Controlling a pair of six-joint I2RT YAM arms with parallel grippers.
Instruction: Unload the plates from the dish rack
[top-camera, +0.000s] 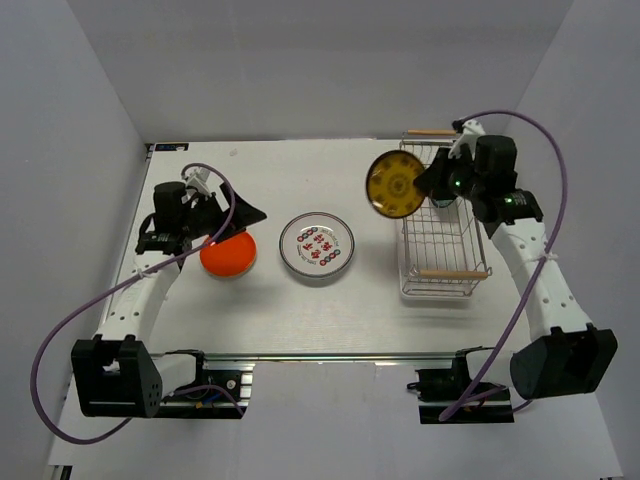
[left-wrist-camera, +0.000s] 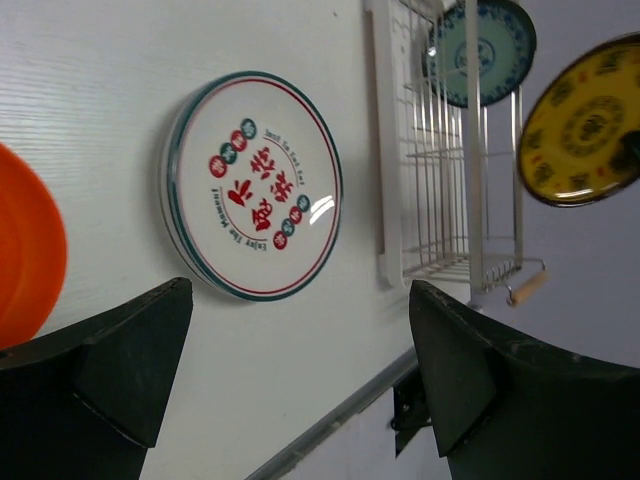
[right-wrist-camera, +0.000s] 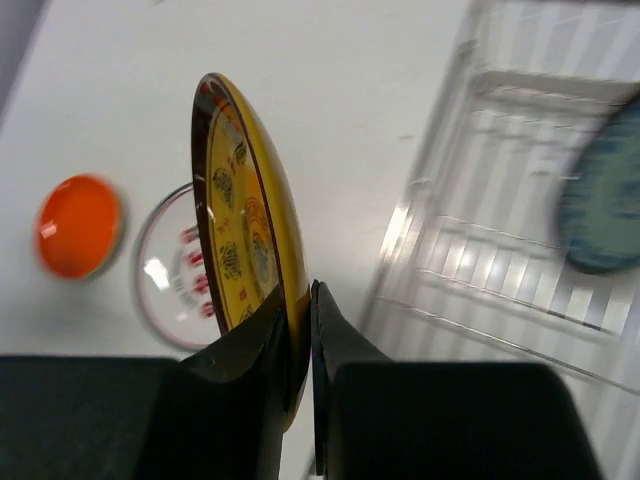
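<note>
Top external: left tool gapes wide, empty, beside the orange plate on the table; to its right lies the white red-marked plate. Farther right, right tool pinches the yellow plate by its rim, upright, clear of the dish rack below it; teal plate stands racked nearby. Step: carry-out. Next, probably: swing left, tilt flat, release.

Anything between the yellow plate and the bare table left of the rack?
Nothing visible. The yellow plate hangs on edge in the right fingers, up out of the rack; the table between rack and white plate is bare.
</note>
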